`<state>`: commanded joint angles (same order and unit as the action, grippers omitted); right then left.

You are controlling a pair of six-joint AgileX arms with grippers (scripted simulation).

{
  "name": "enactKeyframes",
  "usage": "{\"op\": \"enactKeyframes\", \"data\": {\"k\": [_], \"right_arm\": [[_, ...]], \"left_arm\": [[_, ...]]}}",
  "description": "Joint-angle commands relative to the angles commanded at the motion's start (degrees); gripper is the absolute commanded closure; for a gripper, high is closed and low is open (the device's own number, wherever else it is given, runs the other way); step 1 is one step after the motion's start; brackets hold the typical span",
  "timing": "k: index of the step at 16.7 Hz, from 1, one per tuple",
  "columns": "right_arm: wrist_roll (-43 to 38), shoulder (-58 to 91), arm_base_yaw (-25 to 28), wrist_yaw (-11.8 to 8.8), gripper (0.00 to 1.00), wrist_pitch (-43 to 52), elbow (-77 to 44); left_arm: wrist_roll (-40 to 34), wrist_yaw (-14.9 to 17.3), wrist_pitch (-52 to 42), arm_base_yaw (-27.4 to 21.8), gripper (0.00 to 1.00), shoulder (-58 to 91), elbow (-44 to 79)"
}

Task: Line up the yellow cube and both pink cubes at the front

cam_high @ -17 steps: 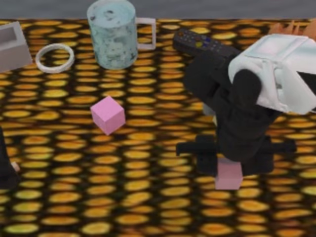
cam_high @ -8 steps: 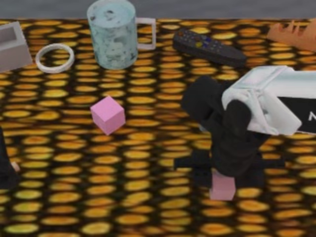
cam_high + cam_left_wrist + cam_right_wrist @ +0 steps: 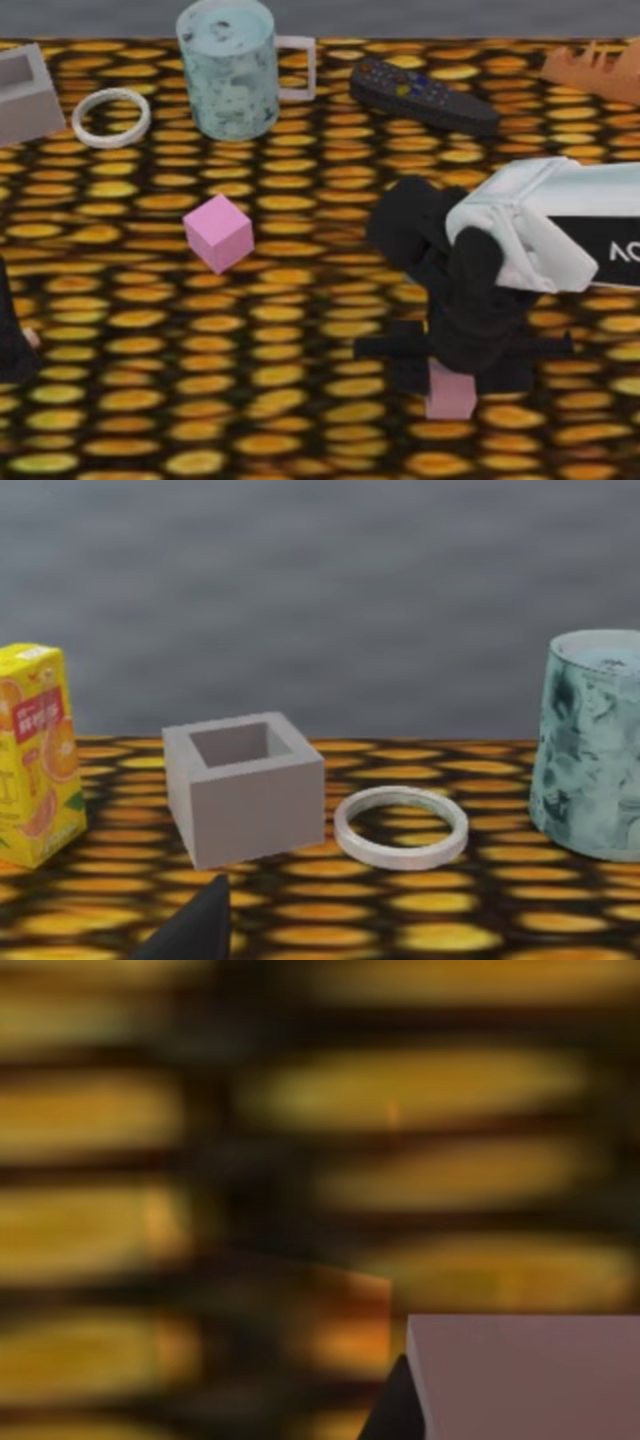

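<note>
while under right end effector (image 3: 452,375), pink cube (image 3: 451,394)

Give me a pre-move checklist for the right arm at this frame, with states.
1. Right gripper over the small dull pale pink cube at the front right: ok.
2. Grip on that cube: cannot tell, the arm hides the fingers.
3. Cube resting on the yellow-patterned table or lifted: cannot tell.
4. Brighter lilac-pink cube free and apart, left of centre: ok.
5. Pale tan-yellow cube located: not ok, it shows in no view.
6. Left gripper parked at the left edge, out of the way: ok.
</note>
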<state>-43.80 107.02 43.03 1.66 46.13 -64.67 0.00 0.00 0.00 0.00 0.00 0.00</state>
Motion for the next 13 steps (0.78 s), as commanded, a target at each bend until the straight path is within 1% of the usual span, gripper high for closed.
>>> {"op": "enactKeyframes", "data": {"k": [12, 13], "right_arm": [[0.0, 0.0, 0.0, 0.0, 0.02, 0.0, 0.0], [0.0, 0.0, 0.0, 0.0, 0.00, 0.0, 0.0]], "left_arm": [[0.0, 0.0, 0.0, 0.0, 0.00, 0.0, 0.0], [0.0, 0.0, 0.0, 0.0, 0.00, 0.0, 0.0]]}}
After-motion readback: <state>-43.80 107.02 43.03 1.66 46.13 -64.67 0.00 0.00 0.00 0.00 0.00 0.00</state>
